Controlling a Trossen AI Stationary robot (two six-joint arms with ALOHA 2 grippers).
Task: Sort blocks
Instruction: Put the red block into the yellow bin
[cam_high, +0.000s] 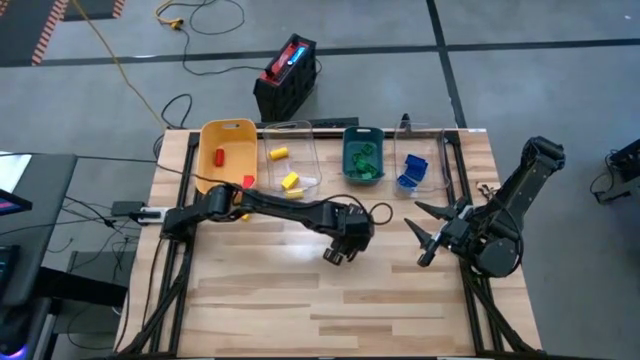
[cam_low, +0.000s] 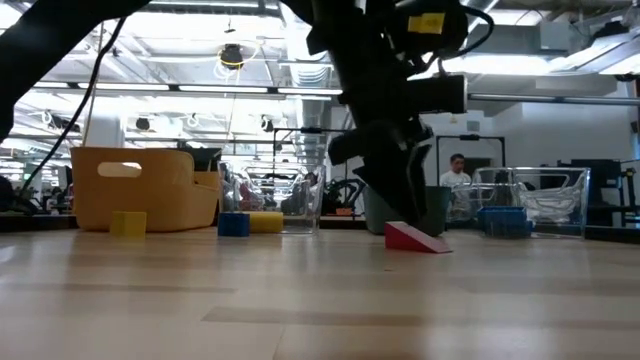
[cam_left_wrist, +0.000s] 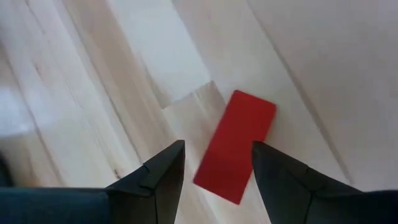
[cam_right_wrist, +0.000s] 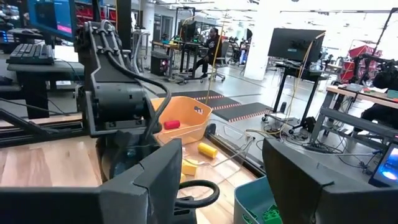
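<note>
A flat red block (cam_left_wrist: 236, 146) lies on the wood in the left wrist view; in the low view it shows as a red wedge (cam_low: 415, 238) resting on its flat side. My left gripper (cam_left_wrist: 217, 146) hangs over it at the table's middle (cam_high: 338, 250), pointing down and open, one finger on each side of the block's near end, apart from it. The gripper hides this block in the high view. My right gripper (cam_high: 425, 232) waits open near the right edge, high over the table. More blocks sit in the bins along the far edge.
Along the far edge stand a yellow bin (cam_high: 228, 150) with a red block, a clear bin (cam_high: 290, 160) with yellow blocks, a teal bin (cam_high: 362, 155) with green ones and a clear bin (cam_high: 415, 168) with blue ones. Loose yellow (cam_low: 128, 222) and blue (cam_low: 233, 224) blocks lie before them.
</note>
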